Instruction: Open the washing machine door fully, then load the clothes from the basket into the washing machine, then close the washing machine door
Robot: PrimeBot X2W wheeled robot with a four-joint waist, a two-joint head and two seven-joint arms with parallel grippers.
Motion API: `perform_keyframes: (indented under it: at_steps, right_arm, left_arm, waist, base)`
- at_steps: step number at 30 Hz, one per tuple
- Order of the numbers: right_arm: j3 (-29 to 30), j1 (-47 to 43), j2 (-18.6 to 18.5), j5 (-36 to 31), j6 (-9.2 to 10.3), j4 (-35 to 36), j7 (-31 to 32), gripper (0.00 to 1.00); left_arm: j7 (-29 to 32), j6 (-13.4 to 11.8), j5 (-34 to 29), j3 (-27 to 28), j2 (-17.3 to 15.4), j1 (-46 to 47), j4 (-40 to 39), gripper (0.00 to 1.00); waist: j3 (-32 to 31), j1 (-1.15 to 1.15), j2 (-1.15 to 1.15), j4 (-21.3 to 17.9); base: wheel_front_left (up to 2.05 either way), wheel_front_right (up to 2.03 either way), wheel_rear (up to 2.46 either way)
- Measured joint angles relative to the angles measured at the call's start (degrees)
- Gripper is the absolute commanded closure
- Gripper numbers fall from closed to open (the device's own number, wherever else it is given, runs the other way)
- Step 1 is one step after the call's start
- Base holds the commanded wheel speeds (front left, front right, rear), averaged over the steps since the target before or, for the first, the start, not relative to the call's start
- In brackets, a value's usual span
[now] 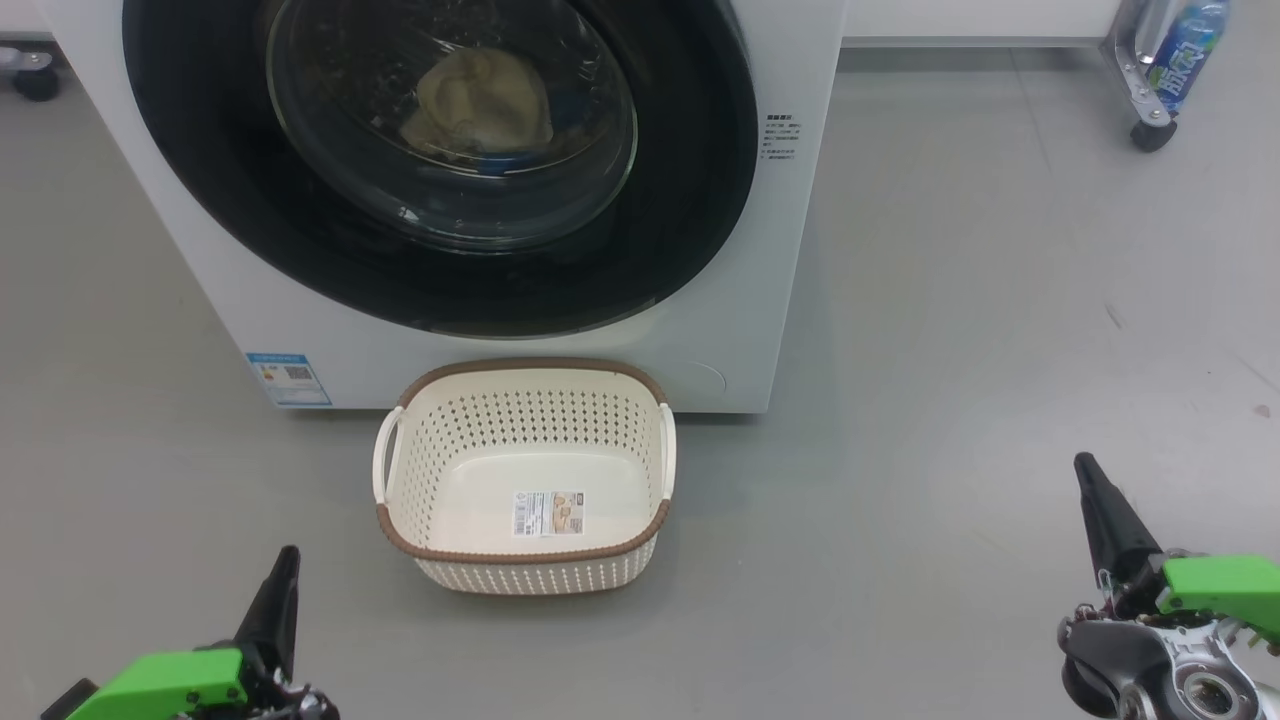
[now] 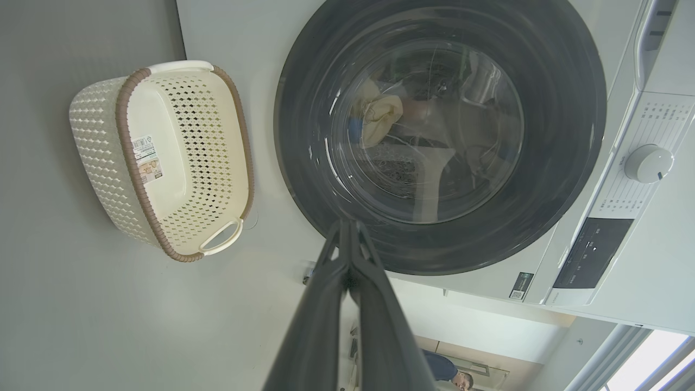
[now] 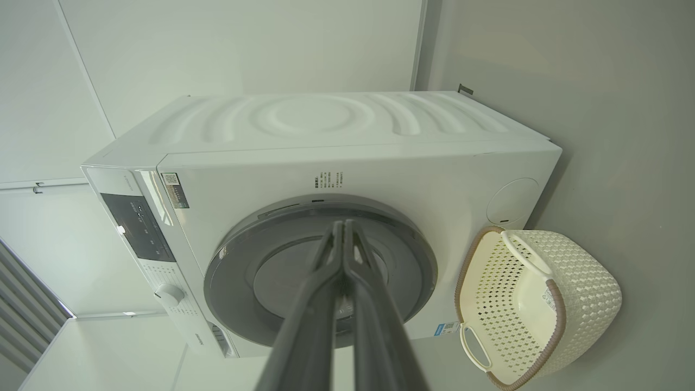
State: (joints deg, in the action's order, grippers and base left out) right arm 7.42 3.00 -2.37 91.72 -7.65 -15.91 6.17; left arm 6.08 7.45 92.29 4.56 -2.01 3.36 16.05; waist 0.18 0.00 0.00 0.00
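The white washing machine (image 1: 790,260) (image 3: 412,174) stands ahead with its round black-rimmed door (image 1: 440,160) (image 2: 440,136) (image 3: 320,271) closed flat against the front. Through the glass, the cream clothes (image 1: 485,100) (image 2: 380,117) lie inside the drum, with a bit of blue cloth beside them. The cream basket (image 1: 525,480) (image 2: 163,157) (image 3: 535,304) sits on the floor right in front of the machine, holding nothing but its label sticker. My left gripper (image 1: 285,555) (image 2: 347,222) is low at the left, shut and holding nothing. My right gripper (image 1: 1085,465) (image 3: 343,224) is low at the right, shut as well.
Grey floor (image 1: 960,400) spreads wide to the right of the machine. A wheeled metal frame with a blue bottle (image 1: 1185,45) stands at the far right back. A caster (image 1: 35,75) shows at the far left. A person (image 2: 453,374) appears at the bottom of the left wrist view.
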Motion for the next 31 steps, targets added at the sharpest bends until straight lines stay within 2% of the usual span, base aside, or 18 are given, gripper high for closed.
perform_keyframes:
  at_steps: [31]
  right_arm:
    - [0.0, 0.0, 0.0, 0.0, 0.0, 0.0, 0.0, 1.0]
  left_arm:
    - [0.01, 0.0, 0.0, 0.02, 0.0, 0.0, 0.0, 1.0]
  waist:
    - [0.0, 0.0, 0.0, 0.0]
  base:
    - [0.0, 0.0, 0.0]
